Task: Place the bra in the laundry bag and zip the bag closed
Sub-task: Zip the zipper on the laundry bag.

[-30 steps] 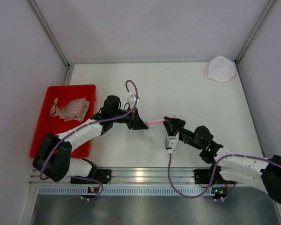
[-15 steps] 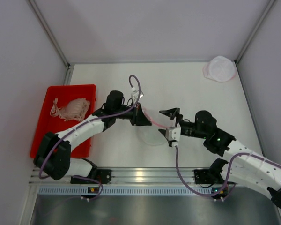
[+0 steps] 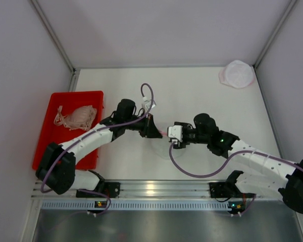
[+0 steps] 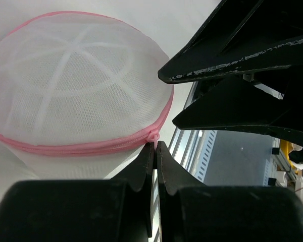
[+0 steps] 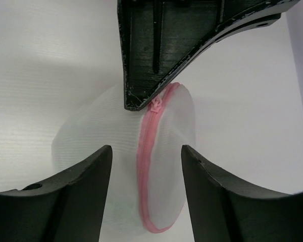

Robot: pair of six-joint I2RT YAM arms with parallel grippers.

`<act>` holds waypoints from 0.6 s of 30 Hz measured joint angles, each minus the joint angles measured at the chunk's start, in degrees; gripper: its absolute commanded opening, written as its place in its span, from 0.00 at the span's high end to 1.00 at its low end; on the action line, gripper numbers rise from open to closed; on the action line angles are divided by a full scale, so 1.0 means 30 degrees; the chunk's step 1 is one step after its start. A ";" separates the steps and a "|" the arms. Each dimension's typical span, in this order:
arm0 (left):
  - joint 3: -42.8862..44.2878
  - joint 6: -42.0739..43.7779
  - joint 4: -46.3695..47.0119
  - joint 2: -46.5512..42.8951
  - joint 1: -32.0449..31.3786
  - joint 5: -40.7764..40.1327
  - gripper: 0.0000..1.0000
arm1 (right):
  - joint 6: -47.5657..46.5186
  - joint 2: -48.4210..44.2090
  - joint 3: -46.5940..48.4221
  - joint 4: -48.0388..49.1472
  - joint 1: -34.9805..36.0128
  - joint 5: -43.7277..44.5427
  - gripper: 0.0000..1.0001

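One pinch: left gripper (image 4: 155,146) clamps the zip pull (image 4: 154,136) of the laundry bag (image 4: 70,96); right gripper (image 5: 146,149) jaws stand apart; bra (image 3: 80,117) lies in tray (image 3: 45,132).

Two white mesh laundry bags with pink zip trim: centre bag (image 3: 164,144) and 1 o'clock bag (image 3: 237,74). One red rectangular plastic tray (image 3: 46,143) at 9 o'clock. One pale pink lace bra (image 3: 78,117). Two black-and-white robot arms: left arm (image 3: 91,136), right arm (image 3: 255,157).

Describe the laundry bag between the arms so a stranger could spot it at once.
Above the table, look between the two arms. The mesh laundry bag hangs there, its pink zip pinched by the left gripper; the other bag sits alone in the far right corner.
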 measured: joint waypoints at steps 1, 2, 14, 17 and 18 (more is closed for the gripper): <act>0.0000 -0.0007 -0.0095 -0.0022 -0.0007 -0.0044 1.00 | 0.0080 0.0051 0.0000 0.0219 0.0000 0.0087 0.44; 0.0000 -0.0007 -0.0168 -0.0051 -0.0015 -0.0073 1.00 | 0.0124 0.0095 0.0000 0.0379 0.0000 0.0138 0.45; 0.0066 0.0321 -0.1180 -0.0058 0.0029 -0.1129 1.00 | -0.0029 0.0903 -0.0357 0.1836 0.0372 0.1413 1.00; 0.0066 0.0510 -0.1843 -0.0036 0.0874 -0.1129 1.00 | -0.0546 0.0146 -0.1122 0.1996 0.0342 0.1596 1.00; 0.0066 0.0627 -0.2018 0.0000 0.1443 -0.1137 1.00 | -0.0823 -0.0262 -0.1464 0.2113 0.0240 0.1574 1.00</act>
